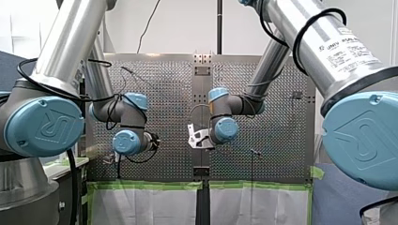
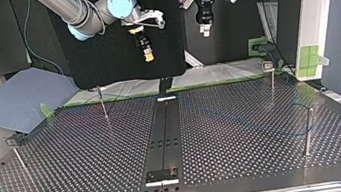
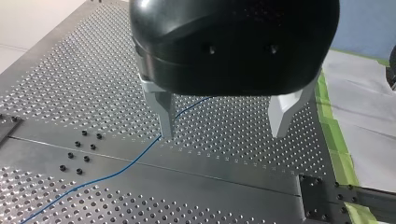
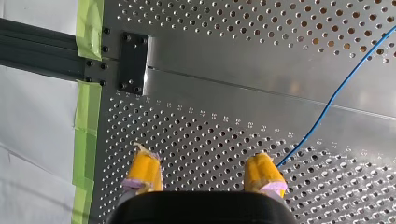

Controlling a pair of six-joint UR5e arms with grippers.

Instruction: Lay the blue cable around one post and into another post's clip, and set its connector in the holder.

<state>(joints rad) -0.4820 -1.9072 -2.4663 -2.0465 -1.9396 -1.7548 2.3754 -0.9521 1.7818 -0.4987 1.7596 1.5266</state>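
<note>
My left end effector (image 3: 223, 122) hangs above the table (image 3: 70, 84) with its two metal fingers (image 3: 162, 112) spread wide and nothing between them. The blue cable (image 3: 121, 168) lies flat on the perforated surface below. From this camera it passes behind one finger and runs on across the plain centre strip (image 3: 224, 173). My right end effector (image 4: 203, 173) is spread too, its yellow pads (image 4: 144, 170) well apart and holding nothing. There the cable comes out from behind the other pad and runs away over the plain strip to the holes beyond. Green tape (image 4: 86, 116) edges the table beside this end effector. In the top view both end effectors hang well above the table, near its far edge. The cable shows only faintly there, on the view's right half, near a thin upright post (image 2: 309, 129).
</note>
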